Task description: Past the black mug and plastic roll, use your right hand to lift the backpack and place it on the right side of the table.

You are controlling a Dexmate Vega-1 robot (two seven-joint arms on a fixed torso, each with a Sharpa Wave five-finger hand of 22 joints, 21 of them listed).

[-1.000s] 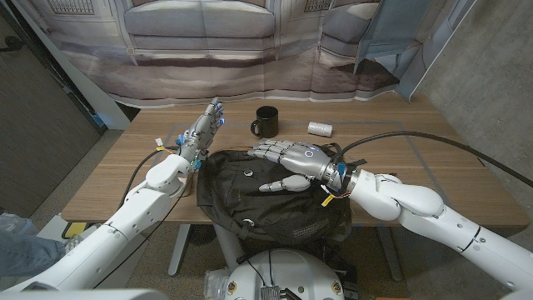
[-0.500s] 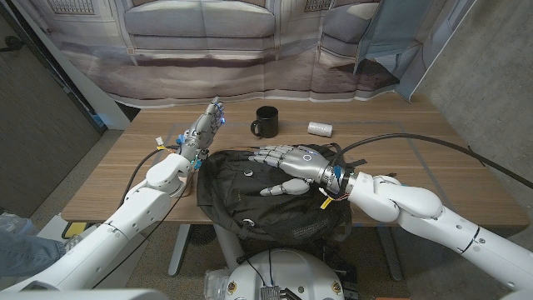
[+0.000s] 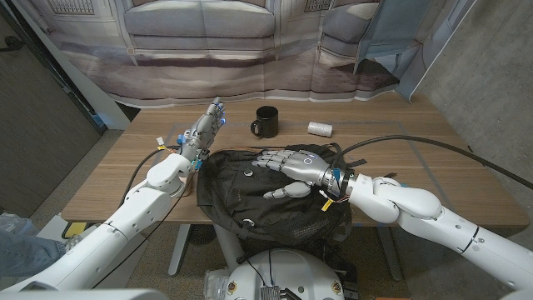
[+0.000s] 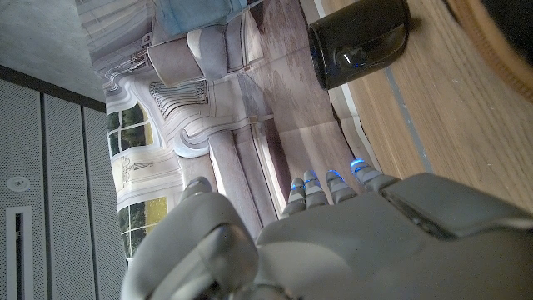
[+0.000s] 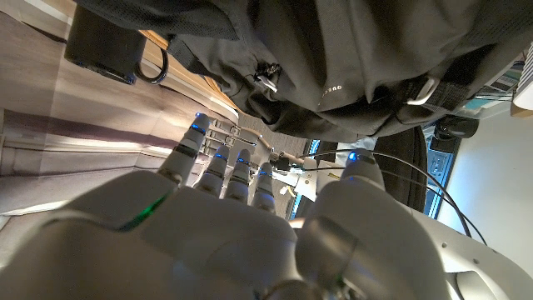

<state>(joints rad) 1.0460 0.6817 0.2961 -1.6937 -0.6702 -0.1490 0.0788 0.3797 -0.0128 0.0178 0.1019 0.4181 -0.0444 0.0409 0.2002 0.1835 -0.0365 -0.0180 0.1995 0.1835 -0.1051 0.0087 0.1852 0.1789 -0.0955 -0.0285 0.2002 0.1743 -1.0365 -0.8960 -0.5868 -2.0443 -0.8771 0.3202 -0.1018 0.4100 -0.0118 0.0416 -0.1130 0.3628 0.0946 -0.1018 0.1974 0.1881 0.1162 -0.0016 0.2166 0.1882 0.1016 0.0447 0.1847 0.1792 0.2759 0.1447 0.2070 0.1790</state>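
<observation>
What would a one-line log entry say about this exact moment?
right hand: open, over backpack, not gripping | left hand: open, raised beside backpack | black mug and plastic roll: beyond backpack | lift: not begun

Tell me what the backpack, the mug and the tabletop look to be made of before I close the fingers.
Backpack: black woven fabric, likely nylon, matte with a faint sheen; it creases and slumps softly. Black mug: looks like glazed ceramic, since the left wrist view shows glossy highlights, though coated metal is possible. Table: wood or wood-look laminate, matte with visible grain.
</observation>
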